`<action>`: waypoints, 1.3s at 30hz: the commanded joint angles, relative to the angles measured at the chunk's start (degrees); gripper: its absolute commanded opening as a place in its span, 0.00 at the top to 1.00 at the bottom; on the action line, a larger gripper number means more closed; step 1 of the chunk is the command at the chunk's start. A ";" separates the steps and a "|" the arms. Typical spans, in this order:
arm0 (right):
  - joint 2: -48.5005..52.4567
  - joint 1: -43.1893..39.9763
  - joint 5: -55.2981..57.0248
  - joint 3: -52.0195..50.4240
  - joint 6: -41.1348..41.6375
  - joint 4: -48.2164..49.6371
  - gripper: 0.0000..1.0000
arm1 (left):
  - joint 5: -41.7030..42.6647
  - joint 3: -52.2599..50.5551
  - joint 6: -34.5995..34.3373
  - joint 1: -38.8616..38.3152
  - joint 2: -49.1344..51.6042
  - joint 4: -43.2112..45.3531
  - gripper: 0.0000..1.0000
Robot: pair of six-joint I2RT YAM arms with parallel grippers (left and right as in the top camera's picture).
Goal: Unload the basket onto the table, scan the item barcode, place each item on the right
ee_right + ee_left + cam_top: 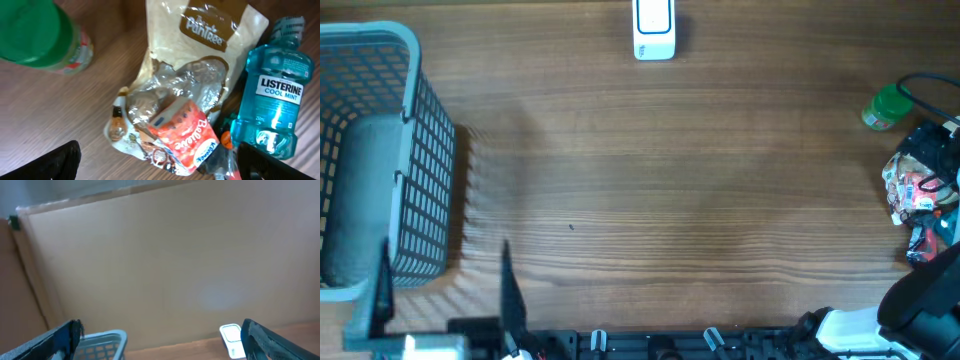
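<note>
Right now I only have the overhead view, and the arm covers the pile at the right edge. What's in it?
Observer: The right wrist view shows a blue Listerine bottle lying flat.
Operator: What's next to it?
Observer: A beige PanTree bag, with an orange and white packet on top of it.
Operator: Is the right claw gripping anything?
Observer: No, the right claw has its jaws wide open above the packet, nothing between them.
</note>
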 commanded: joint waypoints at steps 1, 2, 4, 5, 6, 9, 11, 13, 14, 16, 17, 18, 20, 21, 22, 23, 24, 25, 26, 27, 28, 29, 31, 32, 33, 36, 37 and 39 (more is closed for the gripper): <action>-8.68 0.04 -3.61 3.56 0.44 3.02 0.00 | 2.49 -3.37 2.16 -0.90 -4.63 0.81 0.00; -11.06 0.02 -5.14 4.94 0.46 5.40 0.00 | 3.06 -4.11 2.21 -0.70 -5.29 1.07 0.00; -16.61 0.02 -10.56 6.03 0.46 15.02 0.00 | 5.07 -6.38 2.86 0.28 -7.63 2.05 0.00; -18.91 0.02 -12.31 6.03 0.44 18.91 0.00 | 6.27 -7.02 3.87 0.31 -8.94 2.05 0.00; -20.87 0.02 -12.41 6.03 0.39 21.35 0.00 | 7.58 -7.21 3.87 0.28 -9.84 1.92 0.00; -25.57 0.26 -12.20 6.03 -10.88 17.86 0.00 | 11.96 -7.52 3.87 -2.36 -10.27 1.68 0.00; -28.96 0.31 -11.93 6.03 -14.43 15.26 0.00 | 12.59 -8.28 4.04 -5.66 -10.27 2.34 0.00; -31.69 0.31 -11.67 6.03 -14.62 12.28 0.00 | 13.25 -9.11 4.11 -8.46 -10.27 3.37 0.00; -33.27 0.37 -10.45 6.03 -14.60 11.06 0.00 | 13.25 -9.57 4.13 -10.05 -10.27 3.72 0.00; -36.44 1.57 -5.09 5.73 -14.60 9.38 0.00 | 13.73 -10.05 4.11 -12.76 -10.27 4.02 0.00; -38.99 2.93 -1.33 4.92 -14.80 9.01 0.00 | 14.14 -10.10 4.50 -14.38 -10.27 4.00 0.00; -40.98 4.28 1.11 4.37 -16.46 8.41 0.00 | 15.32 -10.12 5.42 -15.58 -10.27 3.82 0.00; -45.64 8.70 2.27 2.89 -20.68 7.17 0.00 | 17.27 -10.56 6.99 -17.99 -10.27 3.82 0.00; -47.36 10.62 2.25 2.14 -20.59 7.17 0.00 | 17.00 -10.64 7.41 -18.45 -10.27 3.82 0.00; -49.11 12.68 2.23 1.53 -20.59 7.19 0.00 | 16.90 -10.64 8.11 -18.78 -10.27 3.82 0.00; -50.80 14.91 2.25 1.40 -20.68 7.45 0.00 | 16.87 -10.64 8.22 -18.95 -10.27 4.11 0.00; -52.30 17.20 2.25 1.40 -20.83 10.51 0.00 | 16.87 -10.64 8.22 -18.93 -10.27 4.76 0.00; -52.59 18.25 2.23 1.40 -21.00 14.34 0.00 | 16.87 -10.64 8.22 -18.93 -10.27 6.14 0.00; -52.22 18.62 1.75 1.40 -21.03 18.49 0.00 | 16.87 -10.64 8.20 -18.93 -10.27 8.31 0.00; -51.52 18.62 1.62 1.40 -21.66 22.21 0.00 | 16.61 -10.64 8.22 -18.93 -10.27 10.60 0.00; -51.06 18.62 1.68 1.55 -24.50 22.69 0.00 | 16.41 -10.64 8.22 -18.93 -10.27 12.22 0.00; -51.06 18.62 2.86 1.62 -27.63 20.92 0.00 | 16.31 -10.64 8.35 -18.93 -10.27 14.36 0.00; -53.00 18.62 1.51 0.46 -29.66 15.30 0.00 | 13.88 -10.64 8.37 -18.93 -10.27 18.38 0.00; -54.34 18.62 0.37 -0.35 -30.86 15.76 0.00 | 12.79 -10.64 8.37 -18.93 -10.27 19.30 0.00; -58.01 18.62 -1.97 -2.10 -29.20 16.70 0.00 | 9.77 -10.64 8.37 -18.93 -10.05 21.22 0.00; -73.50 18.62 -4.57 -9.70 -21.62 16.46 0.00 | 5.49 -10.64 8.33 -18.93 -9.77 15.96 0.00; -77.50 18.62 -4.50 -11.54 -21.64 16.00 0.00 | 5.49 -10.64 8.33 -18.93 -9.77 13.25 0.00; -84.30 19.30 -4.55 -12.98 -21.88 15.15 0.00 | 5.46 -10.69 8.35 -19.41 -9.97 12.70 0.00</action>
